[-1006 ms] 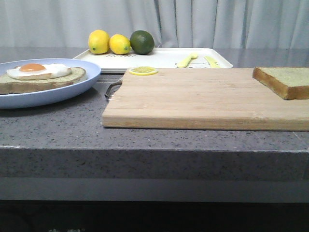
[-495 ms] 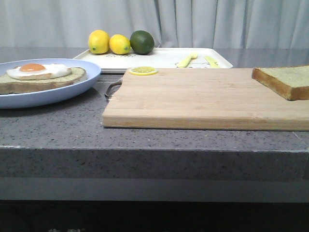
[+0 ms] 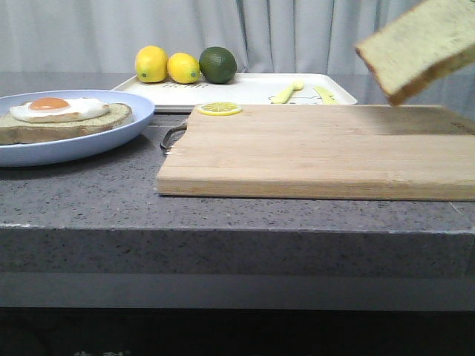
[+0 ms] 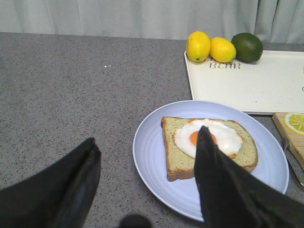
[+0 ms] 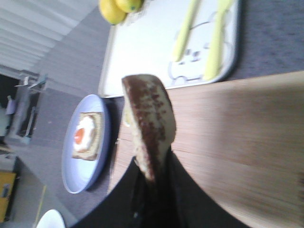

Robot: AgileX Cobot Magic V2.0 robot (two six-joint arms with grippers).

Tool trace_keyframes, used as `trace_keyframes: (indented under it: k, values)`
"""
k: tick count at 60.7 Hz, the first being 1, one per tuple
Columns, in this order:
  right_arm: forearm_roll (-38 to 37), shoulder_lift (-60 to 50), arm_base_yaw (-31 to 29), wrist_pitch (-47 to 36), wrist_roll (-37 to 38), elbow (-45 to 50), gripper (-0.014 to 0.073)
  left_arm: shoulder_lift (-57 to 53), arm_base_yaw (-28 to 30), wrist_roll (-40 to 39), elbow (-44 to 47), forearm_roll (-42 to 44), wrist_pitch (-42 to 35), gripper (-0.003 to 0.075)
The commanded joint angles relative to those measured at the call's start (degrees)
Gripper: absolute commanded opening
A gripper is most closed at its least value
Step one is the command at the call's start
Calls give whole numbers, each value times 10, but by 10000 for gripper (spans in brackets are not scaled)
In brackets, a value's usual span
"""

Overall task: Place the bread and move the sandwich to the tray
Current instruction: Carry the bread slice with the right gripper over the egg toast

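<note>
Right end effector point(image 5: 153, 183): clamped on the bread point(image 5: 148, 124), dark fingers pinching the slice at one edge, crust side toward the wrist camera. In the front view the bread point(image 3: 420, 46) hangs tilted in the air at the right, well above the cutting board point(image 3: 319, 152) and touching nothing below it; the end effector itself is out of that frame.

Left end effector point(image 4: 147, 183): fingers spread wide apart, nothing between them. It hovers over the grey speckled surface point(image 4: 71, 90), one finger point(image 4: 216, 175) overlapping the plate in the wrist view, the other point(image 4: 71, 183) off to the side over bare stone. Contact with the plate cannot be told.

Sandwich point(image 4: 209, 147): egg-topped slice lying flat on its pale blue plate, white and orange yolk up. In the front view the sandwich point(image 3: 63, 119) sits at the left on the surface, just beside the board's metal handle point(image 3: 172, 137).

Lemon slice point(image 3: 219, 109): on the far left corner of the board.

Tray point(image 3: 245, 90): behind the board, flat on the surface. It carries two lemons point(image 3: 167, 65) and a lime point(image 3: 218, 64) at its left end, pale yellow cutlery point(image 3: 300, 92) toward its right.
</note>
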Motion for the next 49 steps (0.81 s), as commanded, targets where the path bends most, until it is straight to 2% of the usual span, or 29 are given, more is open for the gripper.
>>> trace_keyframes:
  k: [1,17,31,41,49]
  values:
    - [95,-23,49,77,-2,-12,53,4,-4,0,-17,2,-48,421]
    - [205,-19,250,-36,-2,-12,53,4,-4,0,-17,2,-48,421]
    - [229,-15,420,-201,-2,-12,53,4,-4,0,-17,2,-48,421]
    - [336,11,494,-274,-44,-23,53,4,-4,0,-17,2,-48,421]
    - [336,60,521,-273,-48,-83,53,4,-4,0,-17,2,-48,421]
